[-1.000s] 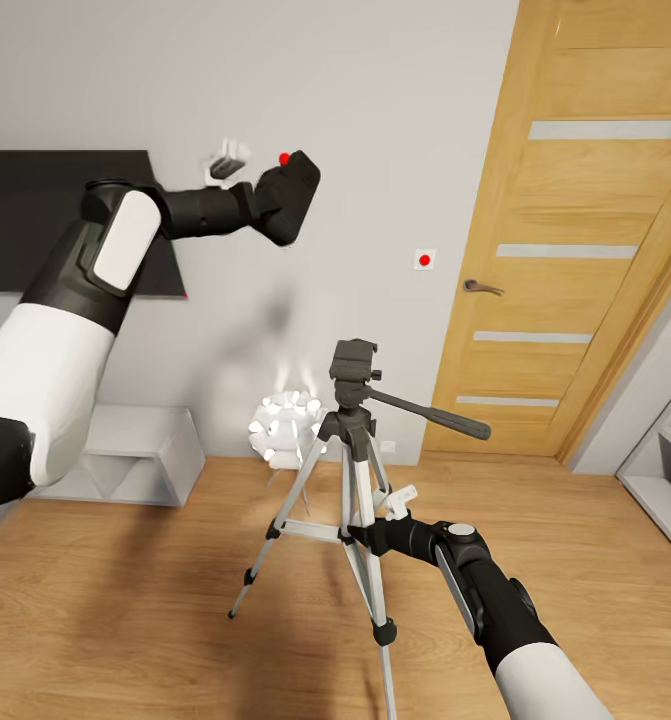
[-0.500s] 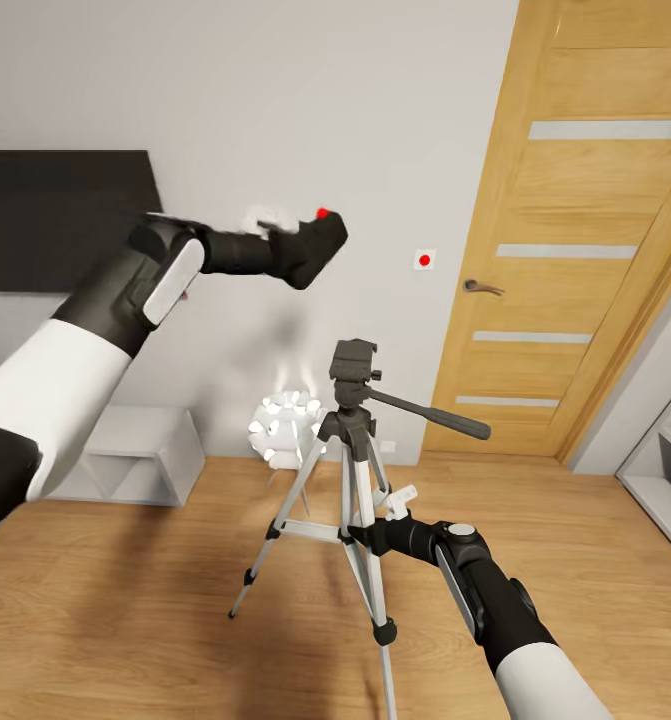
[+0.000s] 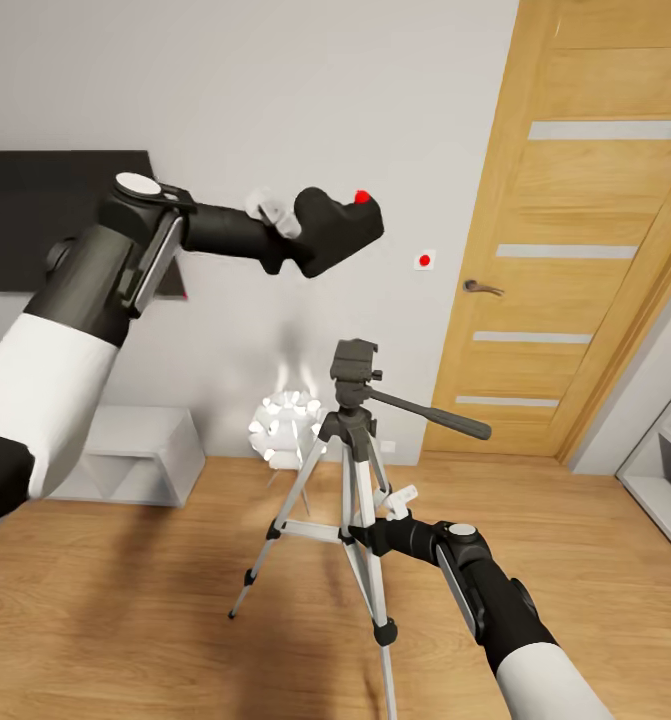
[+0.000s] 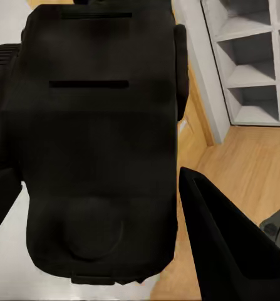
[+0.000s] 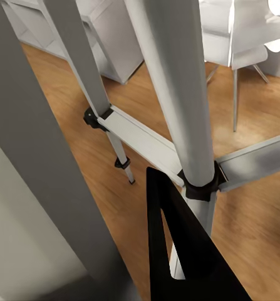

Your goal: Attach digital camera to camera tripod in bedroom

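Digital camera (image 3: 337, 232): black, red dot on top, held up in front of the white wall, above the tripod head and a little toward my left; well apart from it.
Right end effector (image 3: 375, 528): nearest to me, low down among the tripod legs, against the centre column. In my right wrist view one dark finger (image 5: 186, 251) lies just beside the silver column at its black collar; how far the fingers stand apart I cannot tell.
Camera tripod (image 3: 353, 470): standing upright on the light wood floor (image 3: 125, 620), three silver legs spread, dark grey head on top with the long pan handle (image 3: 430, 410) pointing toward the door.
Left end effector (image 3: 287, 232): raised at the end of my outstretched left arm, clenched around the camera. In my left wrist view the camera's black body (image 4: 99, 144) sits between my fingers, one dark finger (image 4: 230, 244) alongside it.
Globe lamp (image 3: 285, 425): white and spiky, on a white, thin-legged support behind the tripod by the wall.
Low white cabinet (image 3: 135, 455): against the wall, to my left.
Wall plate (image 3: 424, 260): small, white, red dot, beside the door.
Wooden door (image 3: 585, 230): honey-coloured, shut, to my right.
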`<state>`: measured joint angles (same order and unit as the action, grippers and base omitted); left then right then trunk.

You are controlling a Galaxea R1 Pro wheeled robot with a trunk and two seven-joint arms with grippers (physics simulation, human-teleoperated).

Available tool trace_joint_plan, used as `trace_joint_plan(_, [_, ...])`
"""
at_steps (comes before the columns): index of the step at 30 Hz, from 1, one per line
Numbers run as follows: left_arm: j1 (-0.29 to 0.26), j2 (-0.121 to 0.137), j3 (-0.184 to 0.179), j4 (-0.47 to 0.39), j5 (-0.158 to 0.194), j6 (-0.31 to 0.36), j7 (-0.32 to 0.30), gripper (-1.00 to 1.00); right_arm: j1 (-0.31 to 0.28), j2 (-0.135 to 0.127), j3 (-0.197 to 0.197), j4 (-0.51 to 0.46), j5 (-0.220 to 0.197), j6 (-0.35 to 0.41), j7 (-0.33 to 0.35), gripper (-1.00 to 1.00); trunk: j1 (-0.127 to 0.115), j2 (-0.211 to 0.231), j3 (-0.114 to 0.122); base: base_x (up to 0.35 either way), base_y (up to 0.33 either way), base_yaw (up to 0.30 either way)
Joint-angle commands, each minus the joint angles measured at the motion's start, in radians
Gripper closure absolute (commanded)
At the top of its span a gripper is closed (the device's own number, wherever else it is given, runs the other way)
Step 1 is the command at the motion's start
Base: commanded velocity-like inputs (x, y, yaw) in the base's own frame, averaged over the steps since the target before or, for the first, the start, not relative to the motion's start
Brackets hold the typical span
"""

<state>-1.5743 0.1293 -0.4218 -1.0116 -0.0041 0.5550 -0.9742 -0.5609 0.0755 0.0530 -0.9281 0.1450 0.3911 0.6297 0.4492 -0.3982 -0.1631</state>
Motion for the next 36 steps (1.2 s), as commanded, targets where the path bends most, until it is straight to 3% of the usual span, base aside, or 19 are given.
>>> trace_joint_plan(1, [-0.001,-0.001,0.024,-0.005,-0.007,-0.002,-0.008,1.0,-0.001,0.0,-0.001,0.0,0.028,-0.001,0.005,1.0,0.001,-0.002,-0.002,0.0,0.0,0.0])
trace_joint_plan(9, [-0.001,-0.002,0.064,0.03,0.0,-0.017,-0.047,1.0,-0.001,-0.002,-0.001,0.0,0.028,-0.001,0.007,1.0,0.001,-0.002,-0.002,0.0,0.0,0.0])
trace_joint_plan(14, [-0.003,-0.004,0.07,0.134,-0.001,-0.028,-0.157,1.0,-0.001,-0.002,-0.001,0.0,0.028,-0.001,0.007,1.0,0.001,-0.002,-0.002,0.0,0.0,0.0])
trace_joint_plan(15, [-0.004,-0.007,0.071,0.203,0.0,-0.039,-0.206,1.0,-0.001,-0.002,-0.001,0.0,0.028,-0.001,0.007,1.0,0.001,-0.002,-0.002,0.0,0.0,0.0])
trace_joint_plan(19, [-0.015,-0.014,0.071,0.343,-0.006,-0.069,-0.321,1.0,-0.001,-0.002,-0.001,0.0,0.029,-0.001,0.007,1.0,0.001,-0.002,-0.002,0.0,0.0,0.0])
trace_joint_plan(22, [-0.033,-0.021,0.069,0.407,-0.013,-0.094,-0.413,1.0,-0.001,-0.002,-0.001,0.0,0.029,-0.001,0.007,1.0,0.001,-0.002,-0.002,0.0,0.0,0.0])
trace_joint_plan(26, [-0.043,-0.021,0.067,0.433,-0.028,-0.114,-0.487,1.0,-0.001,-0.001,-0.001,0.0,0.029,-0.001,0.006,1.0,0.001,-0.002,-0.002,0.0,0.0,0.0])
trace_joint_plan(30, [-0.047,-0.023,0.066,0.438,-0.054,-0.133,-0.514,1.0,-0.001,-0.001,-0.001,0.0,0.029,-0.002,0.006,1.0,0.001,-0.002,-0.002,0.0,0.0,0.0])
trace_joint_plan(31, [-0.048,-0.026,0.067,0.436,-0.077,-0.159,-0.525,1.0,-0.001,-0.001,-0.001,0.0,0.028,-0.002,0.005,1.0,0.001,-0.002,-0.002,0.0,0.0,0.0])
trace_joint_plan(36, [-0.049,-0.024,0.066,0.375,-0.082,-0.165,-0.538,1.0,-0.001,-0.002,-0.001,0.0,0.03,-0.001,0.004,1.0,0.001,-0.002,-0.002,0.0,0.0,0.0])
